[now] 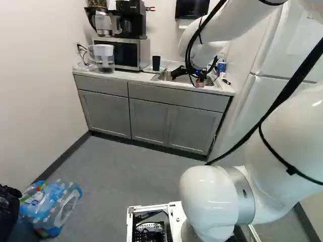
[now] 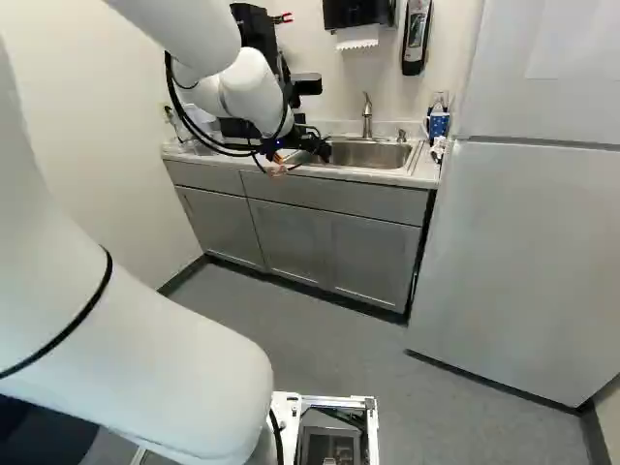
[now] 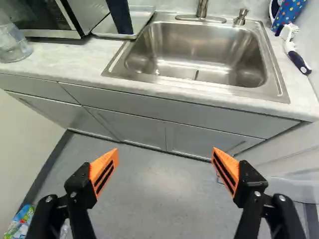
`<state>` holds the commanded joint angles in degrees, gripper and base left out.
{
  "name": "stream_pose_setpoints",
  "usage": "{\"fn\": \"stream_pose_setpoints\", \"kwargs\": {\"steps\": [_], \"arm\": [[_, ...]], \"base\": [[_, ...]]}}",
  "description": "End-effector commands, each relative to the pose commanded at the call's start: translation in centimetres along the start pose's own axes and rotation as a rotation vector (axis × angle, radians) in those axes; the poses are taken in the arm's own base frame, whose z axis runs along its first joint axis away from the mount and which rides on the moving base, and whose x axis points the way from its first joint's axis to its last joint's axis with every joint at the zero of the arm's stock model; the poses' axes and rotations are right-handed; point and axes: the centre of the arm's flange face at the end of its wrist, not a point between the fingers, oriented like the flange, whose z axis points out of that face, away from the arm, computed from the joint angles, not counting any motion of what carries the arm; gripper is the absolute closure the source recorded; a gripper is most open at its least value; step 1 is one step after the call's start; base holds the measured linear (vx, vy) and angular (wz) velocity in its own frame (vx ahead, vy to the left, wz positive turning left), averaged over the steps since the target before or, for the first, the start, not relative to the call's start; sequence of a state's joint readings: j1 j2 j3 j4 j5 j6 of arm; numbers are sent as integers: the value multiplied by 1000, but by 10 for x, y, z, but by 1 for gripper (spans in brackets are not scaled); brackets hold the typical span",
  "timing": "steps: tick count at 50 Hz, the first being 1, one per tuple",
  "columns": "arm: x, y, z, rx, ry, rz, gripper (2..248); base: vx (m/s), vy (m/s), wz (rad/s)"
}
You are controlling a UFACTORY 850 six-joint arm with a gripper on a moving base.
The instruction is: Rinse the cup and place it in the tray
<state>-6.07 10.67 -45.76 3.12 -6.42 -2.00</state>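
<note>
In the left base view my gripper [image 1: 187,79] hangs by the counter's front edge, near the sink. Seen in the wrist view, the gripper [image 3: 165,153] is open, its orange-padded fingers wide apart with only floor and cabinet fronts beyond. A dark blue cup [image 3: 120,16] stands on a shallow tray [image 3: 112,34] beside the sink, well ahead of the fingers and touching neither. The same cup [image 1: 156,63] shows between the microwave and sink in the left base view. The steel sink [image 3: 192,47] lies ahead of the gripper; nothing is seen in its basin.
The faucet [image 2: 367,114] rises behind the sink. On the counter are a microwave [image 1: 132,53], a water pitcher [image 1: 104,58] and a scrub brush [image 3: 294,52] near a dotted blue cup [image 3: 291,11]. A fridge [image 2: 528,262] stands right of the counter. Packed bottles [image 1: 50,204] lie on the floor.
</note>
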Motion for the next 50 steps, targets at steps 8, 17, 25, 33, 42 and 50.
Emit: {"fn": "stream_pose_setpoints", "kwargs": {"steps": [8,17,25,33,42,50], "arm": [[-20,-3,7,3,29,-7,3],[-46,-6,15,7,66,-15,3],[-72,-9,21,13,102,-23,3],[-98,-12,25,20,138,-31,3],[-126,-15,27,28,175,-40,3],[-149,-17,28,36,206,-46,3]], "base": [[0,0,0],[0,0,0],[0,0,0],[0,0,0],[0,0,0],[0,0,0]]}}
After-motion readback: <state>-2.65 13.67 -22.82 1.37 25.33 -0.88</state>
